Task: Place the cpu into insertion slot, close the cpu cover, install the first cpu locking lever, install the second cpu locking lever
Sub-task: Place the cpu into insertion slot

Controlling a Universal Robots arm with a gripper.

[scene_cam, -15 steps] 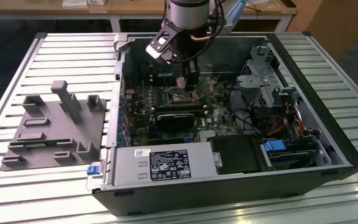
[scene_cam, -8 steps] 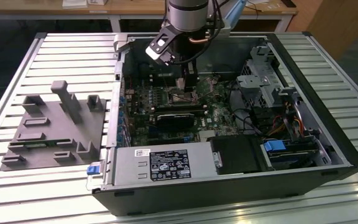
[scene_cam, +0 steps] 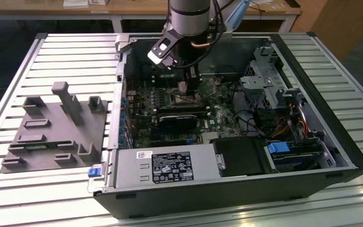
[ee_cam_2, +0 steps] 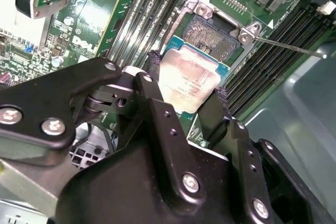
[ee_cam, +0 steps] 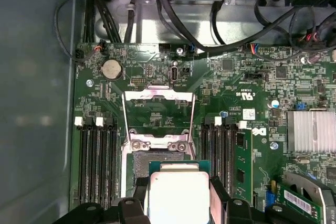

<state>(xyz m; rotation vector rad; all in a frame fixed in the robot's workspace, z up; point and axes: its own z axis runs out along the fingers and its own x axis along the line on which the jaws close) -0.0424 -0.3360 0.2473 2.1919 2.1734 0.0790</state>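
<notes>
Jaws clamp the cpu (ee_cam_2: pixel 191 80) by two opposite edges, holding it partly over the insertion slot (ee_cam_2: pixel 212 38), near the exterior view's centre. Beyond, the cpu cover (ee_cam: pixel 157 93) stands open. Placement seems underway; seating likely demands square alignment.

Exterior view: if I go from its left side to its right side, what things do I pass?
Grey plastic stand → little blue tab → green motherboard → metal drive cage → black case wall.
</notes>
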